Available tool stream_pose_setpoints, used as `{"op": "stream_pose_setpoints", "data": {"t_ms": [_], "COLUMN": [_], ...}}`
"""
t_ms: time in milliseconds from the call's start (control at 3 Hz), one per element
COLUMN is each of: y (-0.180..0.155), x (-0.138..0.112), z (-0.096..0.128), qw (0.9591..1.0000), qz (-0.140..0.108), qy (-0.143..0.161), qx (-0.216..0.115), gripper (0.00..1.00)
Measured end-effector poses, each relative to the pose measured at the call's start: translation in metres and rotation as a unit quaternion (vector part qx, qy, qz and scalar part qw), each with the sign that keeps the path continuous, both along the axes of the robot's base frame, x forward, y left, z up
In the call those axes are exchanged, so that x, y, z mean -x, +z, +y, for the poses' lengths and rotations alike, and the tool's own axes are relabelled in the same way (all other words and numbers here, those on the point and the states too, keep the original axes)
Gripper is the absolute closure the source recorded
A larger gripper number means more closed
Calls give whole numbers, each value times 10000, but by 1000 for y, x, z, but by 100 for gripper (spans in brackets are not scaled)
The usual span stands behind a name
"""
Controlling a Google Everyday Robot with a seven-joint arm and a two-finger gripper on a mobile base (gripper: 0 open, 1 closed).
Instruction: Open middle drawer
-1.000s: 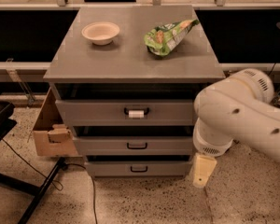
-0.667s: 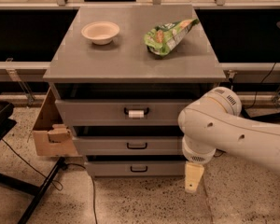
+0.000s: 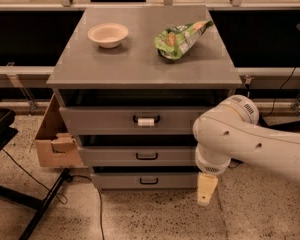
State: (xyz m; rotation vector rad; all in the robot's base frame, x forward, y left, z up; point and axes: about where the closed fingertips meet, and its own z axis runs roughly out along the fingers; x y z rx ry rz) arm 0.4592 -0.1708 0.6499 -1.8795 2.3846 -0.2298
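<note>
Hand (image 3: 206,190), grip state unclear, below and right of the middle drawer (image 3: 110,156), apart from its black handle (image 3: 146,156).

The arm (image 3: 262,146) is thick and smooth, off-white, built of rounded shells; small dark dots mark its casing; a slotted grille sits on the upper joint; the cream gripper (image 3: 207,189) hangs under the round wrist, low beside the cabinet's (image 3: 140,64) right front corner.
</note>
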Motion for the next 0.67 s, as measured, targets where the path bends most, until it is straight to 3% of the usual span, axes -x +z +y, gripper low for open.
{"op": "stream_pose_setpoints", "data": {"t_ms": [667], "y": [-77], "x": [-64], "z": [18], "qw": [9979], "qz": [-222], "qy": [556], "qx": [-230], "gripper": [0]}}
